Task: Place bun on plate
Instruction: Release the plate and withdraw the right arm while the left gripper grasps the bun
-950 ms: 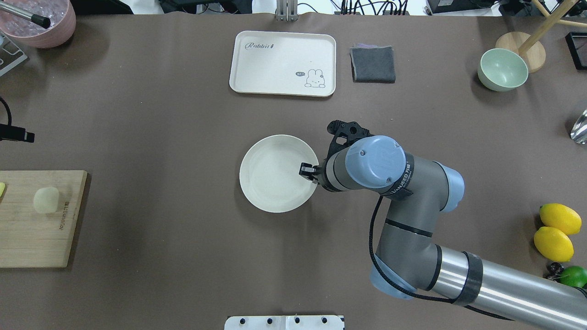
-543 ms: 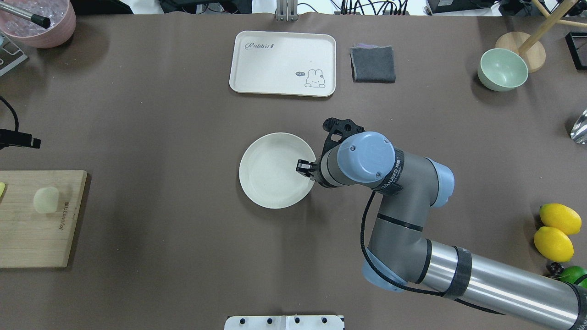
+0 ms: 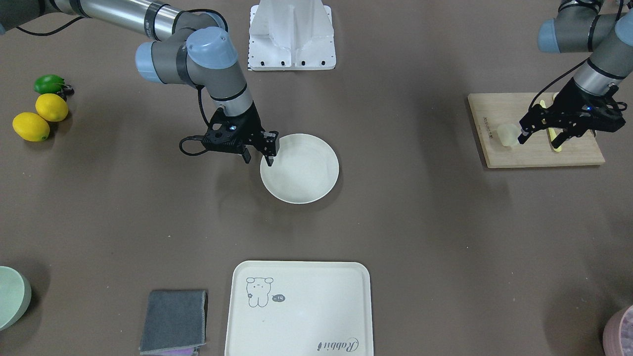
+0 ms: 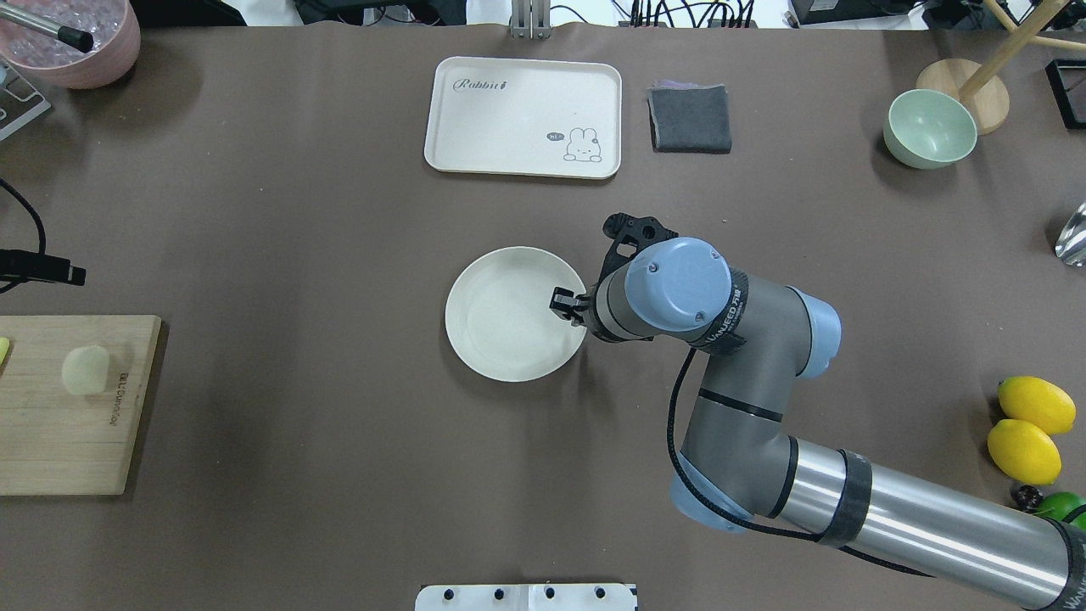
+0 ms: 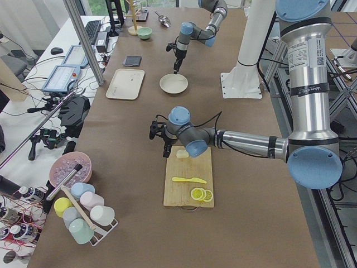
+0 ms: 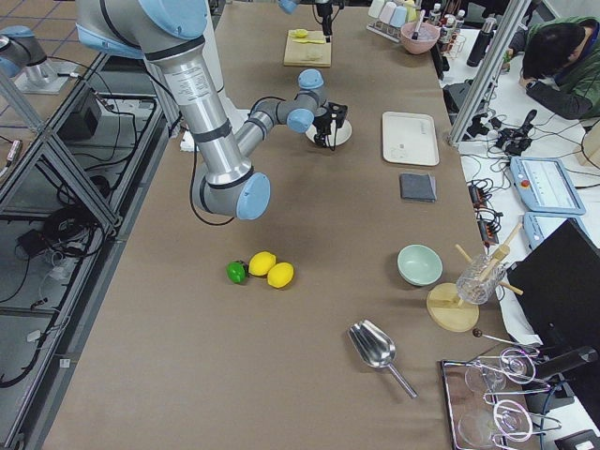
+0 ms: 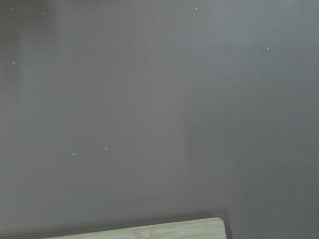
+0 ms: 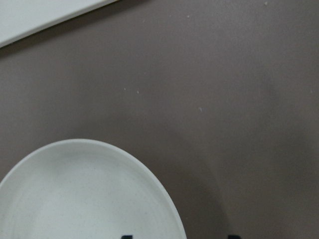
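Bun [image 4: 85, 371] and plate [image 4: 496, 348] lie well apart on the brown counter [image 4: 297, 212]. We find the bun on a wooden cutting board [image 4: 76, 441], far to the robot's left of the plate.

The right pincer [image 3: 258, 159] stands at the plate's rim, on the side toward the robot's right. Its fingers [image 3: 270, 151] are apart and point down. In the right wrist view the rim runs between the two dark tips, one inside the plate and one outside. We cannot tell whether either tip touches the rim.

The left pincer [image 3: 539, 142] hangs by the cutting board, far to the left of the plate, with its two prongs spread. In the front-facing view one prong shows just beside the bun, but we cannot tell whether they touch. The left wrist view shows only bare counter and an edge of the board.

A yellow knife [image 5: 189, 180] and lemon slices [image 5: 201, 194] share the board with the bun.

Beyond the plate, away from the robot, lies a cream tray [image 4: 509, 119] with a rabbit drawing, and a folded grey cloth [image 4: 690, 119] sits just beside it. Farther to the plate's right we see a pale green bowl [image 4: 929, 129] and, nearer the robot, two lemons [image 4: 1035, 406] with a lime [image 4: 1062, 509].
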